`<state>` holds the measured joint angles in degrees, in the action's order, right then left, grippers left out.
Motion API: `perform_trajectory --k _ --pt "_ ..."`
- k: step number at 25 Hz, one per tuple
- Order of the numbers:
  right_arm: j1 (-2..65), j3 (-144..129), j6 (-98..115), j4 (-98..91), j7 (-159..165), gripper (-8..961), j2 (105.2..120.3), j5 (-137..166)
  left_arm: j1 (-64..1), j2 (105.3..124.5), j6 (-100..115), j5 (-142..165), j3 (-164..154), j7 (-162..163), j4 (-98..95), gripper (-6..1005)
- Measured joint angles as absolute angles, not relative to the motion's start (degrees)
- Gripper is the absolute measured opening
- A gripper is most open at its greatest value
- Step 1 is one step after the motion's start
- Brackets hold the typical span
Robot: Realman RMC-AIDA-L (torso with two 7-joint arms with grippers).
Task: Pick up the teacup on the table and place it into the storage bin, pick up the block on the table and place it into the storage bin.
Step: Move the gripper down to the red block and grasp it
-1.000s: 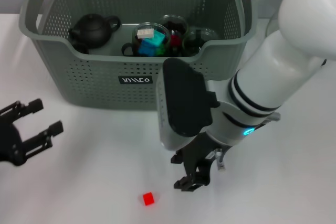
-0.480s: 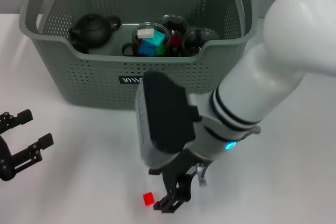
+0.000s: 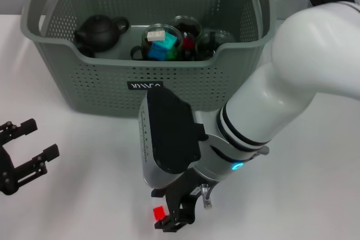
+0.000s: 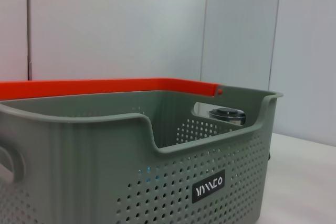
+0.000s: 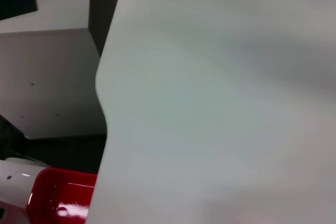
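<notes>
**Reaching for the block at the table's near edge**

Reaching low over the white table [image 3: 84, 195], the right gripper [image 3: 175, 216] hangs directly beside the small red cube-shaped block [image 3: 159, 213], its black fingers pointing down. The block lies just at the fingers' left side, partly hidden by them; whether the fingers touch it cannot be told, but they stand wide open. The white right arm [image 3: 281, 82] crosses in front of the bin.

The large grey perforated plastic storage bin [image 3: 101, 91] with orange handle tops stands at the far side of the table, its black label facing the robot. Inside rest a black teapot [image 3: 101, 31], several dark cups [image 3: 185, 26] and coloured blocks [image 3: 160, 49].

The left gripper [image 3: 22, 153] sits idle at the left edge, fingers spread apart, holding nothing, well apart from the block.
</notes>
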<state>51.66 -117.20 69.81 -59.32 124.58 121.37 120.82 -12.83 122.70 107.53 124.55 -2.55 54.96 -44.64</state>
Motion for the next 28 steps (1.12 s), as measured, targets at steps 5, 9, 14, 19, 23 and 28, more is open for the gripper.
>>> perform_trajectory --k 5,9,14,19,23,28 --pt "51.7 -118.8 68.1 -58.7 124.7 681 121.45 120.8 -12.9 122.70 107.5 124.5 -2.4 54.9 -44.5 703" --pt "51.6 -119.2 66.9 -58.0 124.7 567 121.47 120.8 -13.0 122.71 107.5 124.5 -2.4 54.9 -44.5 702" --pt "51.7 -119.6 66.1 -56.9 124.7 545 121.55 120.7 -13.0 122.78 107.5 124.5 -2.5 54.9 -44.4 702" --pt "51.7 -119.8 65.8 -56.7 124.7 548 121.64 120.3 -13.0 122.79 107.2 124.5 -2.4 54.9 -44.4 702" --pt "51.8 -120.1 65.5 -55.9 124.1 548 121.65 118.4 -13.1 122.90 106.5 124.5 -2.5 54.9 -44.3 702" --pt "52.0 -120.6 64.9 -55.1 124.1 547 121.64 118.1 -13.2 122.98 106.3 124.5 -2.5 54.9 -44.3 702"
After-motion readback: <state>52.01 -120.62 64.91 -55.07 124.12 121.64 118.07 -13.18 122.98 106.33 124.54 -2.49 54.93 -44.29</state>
